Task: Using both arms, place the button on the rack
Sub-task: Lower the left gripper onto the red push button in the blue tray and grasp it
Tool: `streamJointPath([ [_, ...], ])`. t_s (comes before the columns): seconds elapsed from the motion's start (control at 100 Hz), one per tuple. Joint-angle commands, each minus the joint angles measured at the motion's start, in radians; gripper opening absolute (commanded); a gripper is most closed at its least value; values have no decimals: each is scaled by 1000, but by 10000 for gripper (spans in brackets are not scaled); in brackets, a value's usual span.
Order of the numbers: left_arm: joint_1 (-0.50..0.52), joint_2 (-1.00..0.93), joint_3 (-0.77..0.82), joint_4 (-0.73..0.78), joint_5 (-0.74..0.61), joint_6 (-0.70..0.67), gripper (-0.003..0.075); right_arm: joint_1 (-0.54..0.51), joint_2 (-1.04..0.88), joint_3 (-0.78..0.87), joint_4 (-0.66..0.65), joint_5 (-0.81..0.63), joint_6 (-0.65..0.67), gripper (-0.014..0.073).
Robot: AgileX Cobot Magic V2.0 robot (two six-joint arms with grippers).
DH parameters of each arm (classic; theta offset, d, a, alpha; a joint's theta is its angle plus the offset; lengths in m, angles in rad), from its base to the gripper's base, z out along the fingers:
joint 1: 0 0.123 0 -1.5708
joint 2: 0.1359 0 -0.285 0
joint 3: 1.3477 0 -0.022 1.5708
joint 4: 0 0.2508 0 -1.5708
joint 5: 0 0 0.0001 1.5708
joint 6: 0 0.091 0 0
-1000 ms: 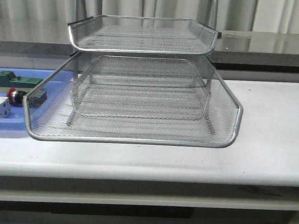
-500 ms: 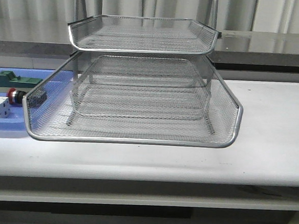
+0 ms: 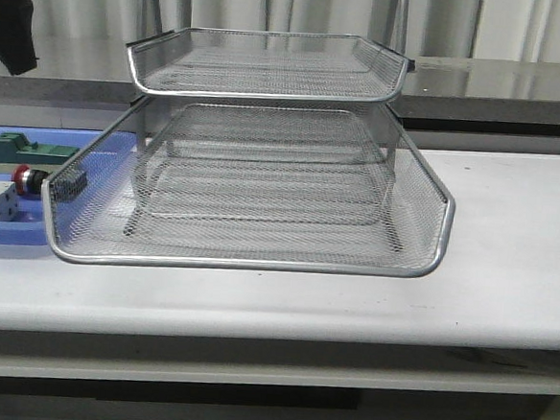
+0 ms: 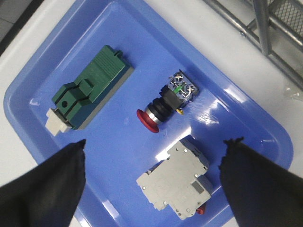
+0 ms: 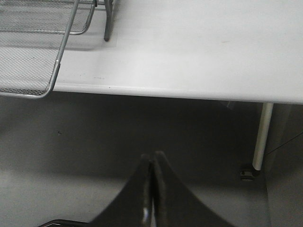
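Left pincer [image 4: 154,182], fingers spread wide, hangs above the blue tray [image 4: 118,156] where the button [image 4: 166,100] lies untouched between green block [image 4: 87,87] and grey block [image 4: 176,182]. Right pincer [image 5: 151,189], pressed together, waits off the bench [image 5: 199,56] edge; grasping and placing on the rack [image 3: 253,189] remain.

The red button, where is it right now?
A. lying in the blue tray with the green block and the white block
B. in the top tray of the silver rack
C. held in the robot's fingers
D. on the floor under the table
A: the left wrist view shows the button lying on its side in the blue tray, between the green block and the white block, with the open left gripper above it, holding nothing.
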Motion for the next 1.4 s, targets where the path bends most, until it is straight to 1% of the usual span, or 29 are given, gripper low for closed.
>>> streamJointPath([
  [0.0, 0, -3, -94, -14, 17, 35, 554, -3, 5, -26, -13, -55, -3, -67],
  [0.25, 0, 121, -193, -23, 49, 86, 554, -3, 5, -26, -13, -55, -3, -67],
  [0.74, 0, 256, -231, -31, 14, 135, 554, -3, 5, -26, -13, -55, -3, -67],
  [0.95, 0, 309, -298, -47, 12, 135, 554, -3, 5, -26, -13, -55, -3, -67],
  [1.39, 1, 356, -300, -51, 12, 164, 554, -3, 5, -26, -13, -55, -3, -67],
])
